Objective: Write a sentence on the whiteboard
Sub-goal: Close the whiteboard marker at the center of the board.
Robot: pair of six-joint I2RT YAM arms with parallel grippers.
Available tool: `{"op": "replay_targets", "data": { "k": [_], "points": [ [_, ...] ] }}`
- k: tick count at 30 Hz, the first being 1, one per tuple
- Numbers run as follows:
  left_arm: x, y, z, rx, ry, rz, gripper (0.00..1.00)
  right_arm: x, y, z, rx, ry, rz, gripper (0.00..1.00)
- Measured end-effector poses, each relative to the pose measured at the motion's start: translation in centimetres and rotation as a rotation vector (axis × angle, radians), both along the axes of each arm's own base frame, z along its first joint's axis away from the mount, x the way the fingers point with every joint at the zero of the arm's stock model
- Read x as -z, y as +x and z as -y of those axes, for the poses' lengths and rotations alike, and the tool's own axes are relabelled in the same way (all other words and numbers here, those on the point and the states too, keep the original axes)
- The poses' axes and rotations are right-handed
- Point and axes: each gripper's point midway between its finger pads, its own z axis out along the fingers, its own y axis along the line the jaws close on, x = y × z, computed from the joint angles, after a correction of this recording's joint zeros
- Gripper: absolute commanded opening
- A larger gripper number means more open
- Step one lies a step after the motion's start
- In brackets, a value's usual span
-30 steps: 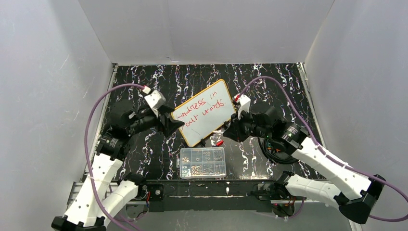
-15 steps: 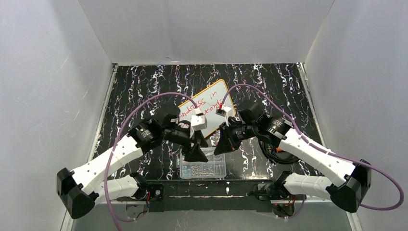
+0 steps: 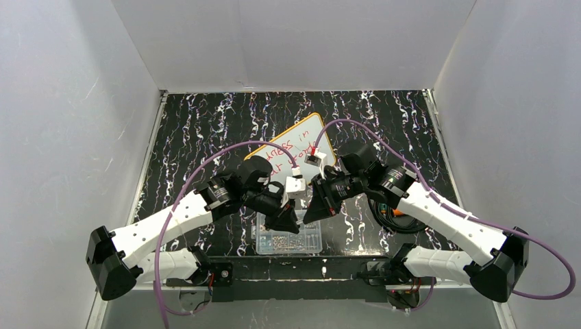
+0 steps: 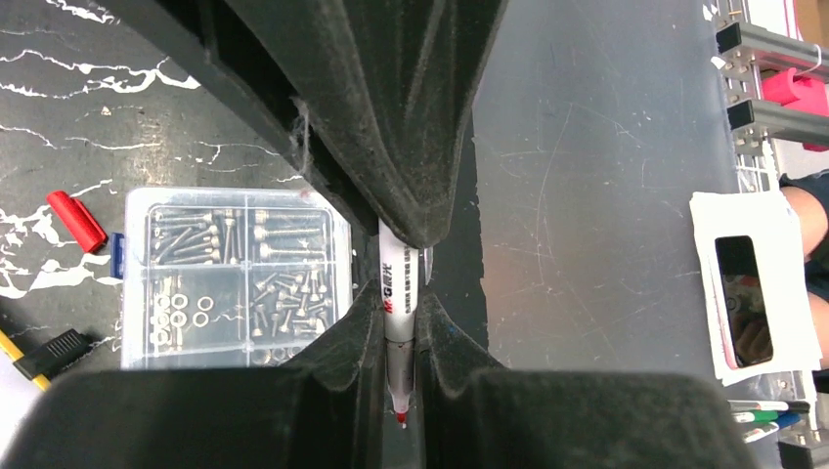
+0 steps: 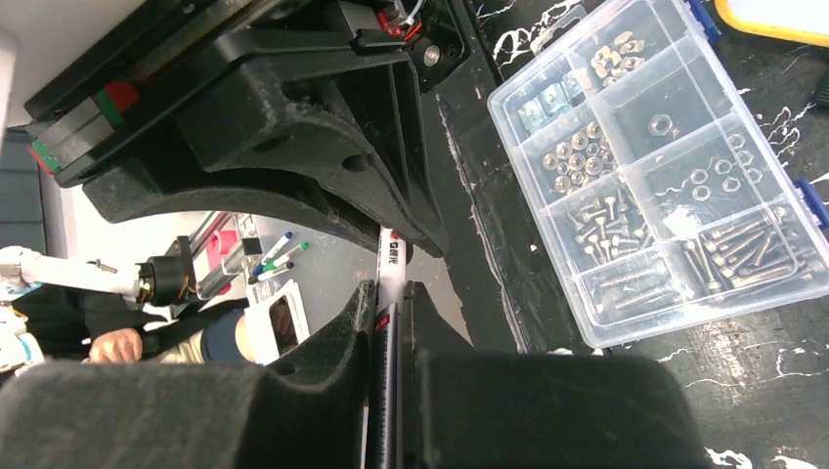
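1. Worktop [image 3: 205,120]: a dark marbled surface. Both arms reach in over its near middle.
2. Whiteboard [image 3: 306,131]: lies on the worktop beyond both pincers, on the side away from the arm bases. Its long axis runs diagonally from near-left to far-right, and its near end is hidden under the arms. The sentence [image 3: 282,152], in red, is only partly visible.
3. Clear compartment box [image 3: 288,241]: sits directly below the point where the pincers meet, nearer the bases than the board.
4. Left pincer [image 4: 399,315]: clamped on the marker [image 4: 398,288] at the nib end.
5. Right pincer [image 5: 388,293]: clamped on the tail end of the same marker, its fingertips almost meeting the left's.
6. Marker: its long axis runs straight from one pincer into the other. The bare red nib pokes back past the left fingers toward that wrist.
   - Judgement: one pincer must release before the marker can travel.
   - Neither arm is clearly nearer the board.
7. Red cap [image 4: 76,220]: lies on the worktop just beside the box, apart from the marker
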Motion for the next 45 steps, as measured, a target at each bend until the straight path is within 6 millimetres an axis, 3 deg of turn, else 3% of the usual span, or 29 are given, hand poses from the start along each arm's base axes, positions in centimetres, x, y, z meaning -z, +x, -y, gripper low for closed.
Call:
{"op": "replay_targets", "data": {
  "k": [4,7,15,20,26,29,32,33,37,39,45],
  "points": [
    [0.1,0.2,0.3,-0.037,-0.006,-0.009,0.0,0.0,0.2,0.0,0.015,-0.004,0.007,0.54],
    [-0.2,0.1,0.4,-0.079,-0.046,-0.021,0.0,-0.4,1.0,-0.1,0.061,0.016,0.052,0.71],
    [-1.5,1.3,1.6,-0.199,-0.126,-0.064,0.0,-1.7,2.1,0.6,0.207,0.137,0.129,0.79],
    [-1.2,2.0,2.0,-0.268,-0.146,-0.101,0.0,-2.2,3.1,1.0,0.354,0.272,0.133,0.65],
    [-2.3,2.9,2.4,-0.328,-0.184,-0.103,0.0,-3.2,4.3,1.3,0.48,0.39,0.118,0.43],
    [-2.5,3.0,2.5,-0.334,-0.195,-0.104,0.0,-4.1,4.9,1.5,0.518,0.43,0.125,0.36],
    [-2.6,3.0,2.6,-0.336,-0.197,-0.109,0.0,-4.8,5.4,1.6,0.552,0.467,0.139,0.07],
    [-2.7,3.0,2.6,-0.336,-0.199,-0.109,0.02,-4.9,5.6,1.6,0.561,0.472,0.144,0.01],
    [-2.3,3.7,2.8,-0.369,-0.187,-0.109,0.55,-4.2,6.7,2.1,0.632,0.44,0.162,0.01],
    [-1.6,4.2,2.8,-0.399,-0.161,-0.112,0.61,-3.4,8.2,3.0,0.717,0.377,0.204,0.01],
    [0.7,7.1,3.9,-0.514,-0.053,-0.109,0.61,-3.1,13.8,8.6,1.022,0.111,0.483,0.01]
  ]
}}
